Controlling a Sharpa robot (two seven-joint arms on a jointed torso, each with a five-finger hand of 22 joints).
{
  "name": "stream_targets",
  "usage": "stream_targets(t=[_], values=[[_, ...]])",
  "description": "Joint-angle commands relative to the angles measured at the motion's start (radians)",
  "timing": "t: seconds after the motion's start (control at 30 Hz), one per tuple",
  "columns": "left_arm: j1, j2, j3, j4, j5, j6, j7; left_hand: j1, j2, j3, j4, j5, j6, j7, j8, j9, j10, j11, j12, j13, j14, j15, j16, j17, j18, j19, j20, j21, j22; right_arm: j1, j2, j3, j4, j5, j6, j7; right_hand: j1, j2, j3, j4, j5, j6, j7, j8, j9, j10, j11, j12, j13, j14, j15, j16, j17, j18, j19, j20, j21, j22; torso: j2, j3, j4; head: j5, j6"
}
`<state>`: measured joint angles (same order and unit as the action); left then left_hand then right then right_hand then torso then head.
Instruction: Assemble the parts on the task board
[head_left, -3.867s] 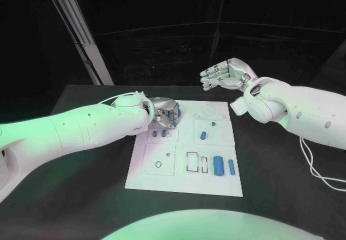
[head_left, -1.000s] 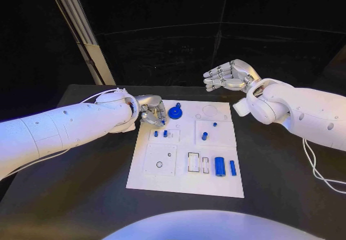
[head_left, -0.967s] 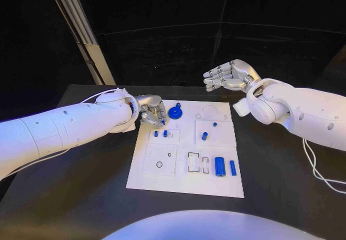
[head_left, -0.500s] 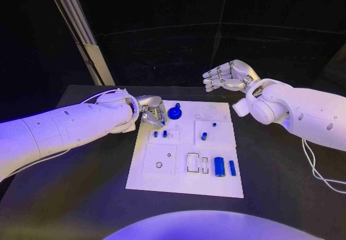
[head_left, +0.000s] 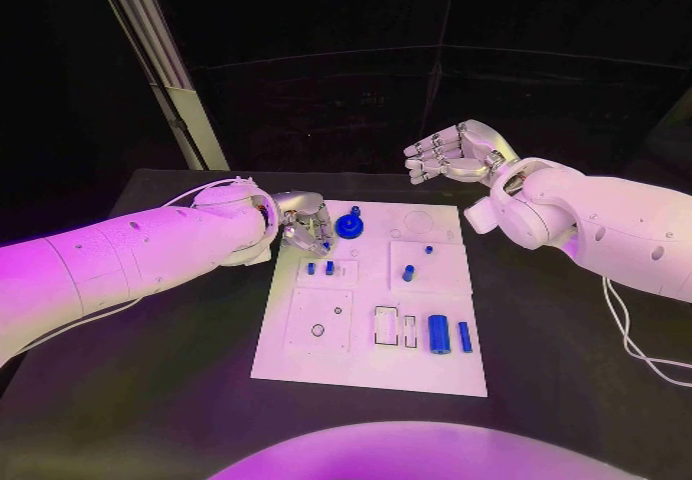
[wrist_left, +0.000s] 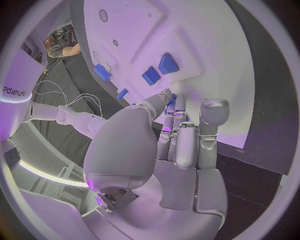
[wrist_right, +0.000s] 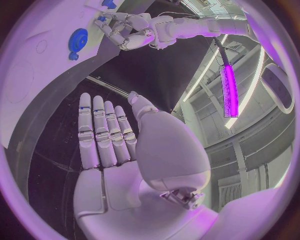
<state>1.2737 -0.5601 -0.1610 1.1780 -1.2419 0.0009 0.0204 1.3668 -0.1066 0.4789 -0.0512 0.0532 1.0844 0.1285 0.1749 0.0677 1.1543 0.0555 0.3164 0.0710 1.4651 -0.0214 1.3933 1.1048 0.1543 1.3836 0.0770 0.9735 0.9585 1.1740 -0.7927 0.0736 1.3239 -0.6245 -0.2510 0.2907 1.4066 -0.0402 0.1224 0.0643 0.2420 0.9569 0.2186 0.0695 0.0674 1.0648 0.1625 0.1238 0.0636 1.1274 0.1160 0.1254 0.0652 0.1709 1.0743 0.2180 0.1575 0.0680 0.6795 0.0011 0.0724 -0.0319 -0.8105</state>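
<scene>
The white task board (head_left: 310, 350) lies in the middle of the table. A blue gear (head_left: 351, 227) sits near its far left corner, also visible in the right wrist view as the gear (wrist_right: 78, 37). My left hand (head_left: 306, 232) hovers just left of the gear with its fingers closed on a small blue part. Two short blue pegs (head_left: 319, 267) stand just nearer me than its fingertips. My right hand (head_left: 454, 152) is raised beyond the board's far edge, its fingers (wrist_right: 103, 135) slightly bent and close together, holding nothing.
More blue parts rest on the board: a small piece (head_left: 408, 272) mid-right and two cylinders (head_left: 437, 334) beside rectangular slots (head_left: 384, 325) near the front. A pale post (head_left: 180, 100) stands behind the table's far left corner. Dark tabletop surrounds the board.
Since 3.9 s ago my left hand has drawn back to the left, uncovering the blue gear on the board. Over the last second both hands have barely moved.
</scene>
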Motion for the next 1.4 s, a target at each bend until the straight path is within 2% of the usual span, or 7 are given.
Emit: stream_targets(t=[0.03, 0.3, 0.87, 1.07, 1.23, 1.27, 1.4], values=[[0.0, 0.002, -0.001, -0.001, 0.001, 0.025, -0.01, -0.006, -0.005, 0.0, -0.004, -0.003, -0.007, 0.004, -0.007, -0.002, -0.002, 0.005, -0.006, -0.001, 0.021, -0.001, 0.0, -0.001, -0.019, -0.001, 0.0, -0.002, -0.001, 0.002, 0.0, 0.0, 0.002, 0.0, 0.006, 0.01, -0.005, 0.008, 0.004, 0.0, -0.006, 0.002, 0.006, -0.002, -0.001, -0.006, 0.002, 0.005, -0.001, -0.005, 0.001, 0.007, -0.001, 0.011, 0.01, 0.0, -0.004, 0.001, 0.0, -0.0017, 0.001, -0.001, 0.0], [0.0, 0.001, -0.001, -0.002, 0.001, 0.021, -0.009, -0.014, -0.013, 0.0, -0.007, -0.003, -0.023, 0.009, -0.023, -0.003, -0.013, 0.011, -0.021, -0.003, 0.019, 0.003, -0.002, -0.008, -0.02, -0.003, 0.003, -0.002, 0.001, 0.002, 0.0, 0.0, 0.001, 0.0, 0.007, 0.01, -0.005, 0.008, 0.004, 0.0, -0.006, 0.002, 0.006, -0.002, -0.001, -0.006, 0.002, 0.005, -0.001, -0.005, 0.001, 0.007, -0.001, 0.011, 0.01, 0.0, -0.004, 0.001, 0.002, -0.0037, 0.003, -0.003, 0.001], [0.0, -0.011, -0.001, -0.005, 0.002, 0.001, -0.023, -0.036, -0.037, -0.012, -0.009, -0.003, -0.16, 0.024, -0.108, -0.006, -0.027, 0.017, -0.059, -0.002, 0.016, 0.01, -0.004, -0.019, -0.017, -0.008, 0.011, -0.011, 0.002, 0.002, -0.001, 0.0, -0.006, -0.053, 0.009, -0.026, -0.007, 0.003, 0.004, -0.005, -0.009, -0.004, 0.008, -0.004, -0.002, -0.014, 0.005, 0.004, -0.001, -0.017, 0.004, 0.005, -0.002, 0.01, 0.005, 0.003, -0.01, 0.0, 0.004, -0.0078, 0.0048, -0.005, 0.005], [0.0, -0.033, 0.0, 0.002, 0.016, -0.019, -0.023, -0.034, -0.041, -0.019, -0.013, -0.003, -0.198, 0.02, -0.113, -0.005, -0.031, 0.016, -0.066, -0.001, 0.015, 0.008, -0.004, -0.021, -0.016, -0.008, 0.01, -0.012, 0.003, 0.002, -0.007, 0.0, -0.017, -0.177, 0.023, -0.074, 0.013, 0.002, 0.023, -0.028, -0.017, 0.024, -0.01, 0.005, 0.001, 0.029, -0.019, 0.029, 0.001, 0.079, -0.032, 0.071, 0.015, 0.015, 0.086, -0.032, 0.033, 0.021, 0.004, -0.0096, 0.0066, -0.007, 0.007], [0.0, -0.077, 0.0, 0.015, 0.123, -0.113, 0.046, -0.019, -0.026, -0.008, -0.018, -0.003, -0.178, 0.028, -0.097, 0.002, -0.039, 0.023, -0.07, -0.001, 0.013, 0.013, -0.006, -0.026, -0.015, -0.015, 0.012, -0.027, -0.009, 0.001, -0.029, 0.0, -0.015, -0.346, 0.035, -0.129, 0.041, -0.004, 0.054, -0.063, -0.035, 0.081, -0.045, 0.019, 0.005, 0.106, -0.062, 0.053, 0.004, 0.272, -0.1, 0.168, 0.069, 0.013, 0.245, -0.106, 0.145, 0.075, 0.003, -0.0106, 0.0087, -0.01, 0.011], [0.0, -0.086, 0.0, 0.018, 0.166, -0.134, 0.072, -0.012, -0.019, 0.001, -0.022, -0.002, -0.16, 0.032, -0.088, 0.005, -0.042, 0.028, -0.072, -0.002, 0.007, 0.018, -0.014, -0.045, -0.011, -0.024, 0.014, -0.047, -0.027, 0.001, -0.034, 0.0, -0.012, -0.378, 0.037, -0.141, 0.041, -0.006, 0.058, -0.068, -0.037, 0.092, -0.052, 0.021, 0.005, 0.12, -0.07, 0.056, 0.004, 0.306, -0.111, 0.188, 0.082, 0.012, 0.272, -0.117, 0.168, 0.087, 0.003, -0.0104, 0.008, -0.01, 0.013], [0.0, -0.128, 0.0, 0.048, 0.472, -0.201, 0.224, 0.015, 0.005, 0.055, -0.041, 0.001, -0.081, 0.053, -0.044, 0.015, -0.045, 0.043, -0.064, 0.001, -0.092, 0.03, -0.146, -0.307, 0.027, -0.133, 0.024, -0.249, -0.204, -0.003, -0.066, 0.0, 0.018, -0.526, 0.047, -0.2, 0.037, -0.013, 0.087, -0.081, -0.038, 0.135, -0.078, 0.028, 0.006, 0.177, -0.098, 0.065, 0.008, 0.384, -0.141, 0.273, 0.148, 0.01, 0.34, -0.148, 0.251, 0.133, 0.005, -0.0102, 0.0052, -0.023, 0.025]])
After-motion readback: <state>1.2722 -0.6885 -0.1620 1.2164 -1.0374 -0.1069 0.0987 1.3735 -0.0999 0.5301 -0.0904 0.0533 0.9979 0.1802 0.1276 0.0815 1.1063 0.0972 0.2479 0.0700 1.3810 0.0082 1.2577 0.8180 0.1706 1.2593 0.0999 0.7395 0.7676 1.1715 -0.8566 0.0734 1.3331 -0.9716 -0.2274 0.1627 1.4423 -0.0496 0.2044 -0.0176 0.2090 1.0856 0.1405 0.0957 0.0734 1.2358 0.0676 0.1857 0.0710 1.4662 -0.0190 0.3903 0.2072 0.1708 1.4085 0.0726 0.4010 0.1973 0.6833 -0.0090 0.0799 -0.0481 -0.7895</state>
